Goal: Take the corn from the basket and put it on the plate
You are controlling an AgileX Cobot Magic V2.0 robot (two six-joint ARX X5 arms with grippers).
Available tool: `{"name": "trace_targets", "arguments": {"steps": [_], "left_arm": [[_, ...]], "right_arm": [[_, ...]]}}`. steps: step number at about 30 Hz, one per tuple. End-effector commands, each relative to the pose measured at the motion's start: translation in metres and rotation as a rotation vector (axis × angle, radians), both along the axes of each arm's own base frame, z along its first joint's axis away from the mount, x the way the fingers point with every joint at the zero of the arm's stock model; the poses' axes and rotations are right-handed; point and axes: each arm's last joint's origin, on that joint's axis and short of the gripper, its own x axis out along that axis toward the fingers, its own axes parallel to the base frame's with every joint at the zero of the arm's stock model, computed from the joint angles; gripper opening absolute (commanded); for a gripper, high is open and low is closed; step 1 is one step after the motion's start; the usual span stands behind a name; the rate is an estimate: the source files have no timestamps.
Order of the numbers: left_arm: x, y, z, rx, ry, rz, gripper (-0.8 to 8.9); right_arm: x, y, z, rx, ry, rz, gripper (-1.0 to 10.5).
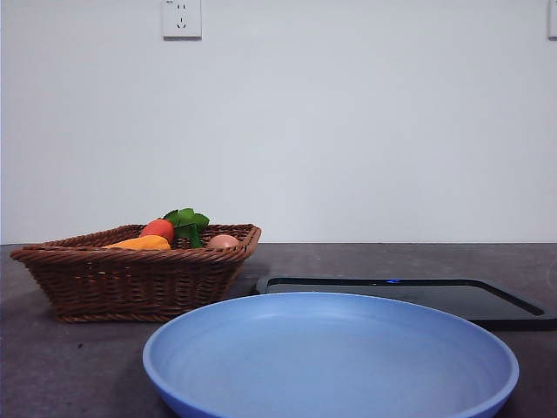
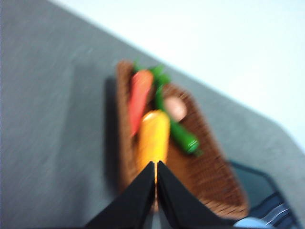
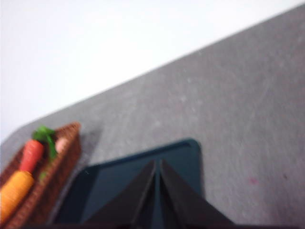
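Observation:
The corn (image 1: 141, 244) lies in the brown wicker basket (image 1: 130, 283) at the left, only its orange-yellow top showing over the rim. From above, the left wrist view shows the corn (image 2: 154, 138) lengthwise in the basket (image 2: 214, 176). My left gripper (image 2: 156, 164) hangs shut above the corn's near end, holding nothing. The light-blue plate (image 1: 331, 396) stands empty at the front. My right gripper (image 3: 157, 163) is shut over the black tray (image 3: 124, 183); its view also catches the corn (image 3: 12, 195). Neither arm shows in the front view.
A red-orange carrot (image 1: 157, 229) with green leaves, a tan egg-like ball (image 1: 223, 241) and a green vegetable (image 2: 183, 138) share the basket. A flat black tray (image 1: 452, 300) lies behind the plate at the right. A white wall closes the table's far edge.

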Motion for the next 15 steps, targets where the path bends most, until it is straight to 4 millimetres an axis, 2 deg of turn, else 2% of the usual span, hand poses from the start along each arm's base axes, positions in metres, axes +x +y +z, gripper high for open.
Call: {"name": "trace_targets", "arguments": {"steps": [1,8,15], "left_arm": [[-0.004,-0.001,0.016,-0.02,-0.027,-0.013,0.07],[-0.011,-0.003,0.051,0.007,0.001,-0.062,0.07],[-0.007,-0.005,0.081,0.059,0.081,-0.186,0.07]], "right_arm": [[-0.008,0.001,0.017,0.013,-0.009,-0.005,0.0],[-0.018,0.002,0.047,-0.082,0.066,0.04,0.0],[-0.011,0.006,0.066,-0.14,0.172,0.229,0.0]]}}
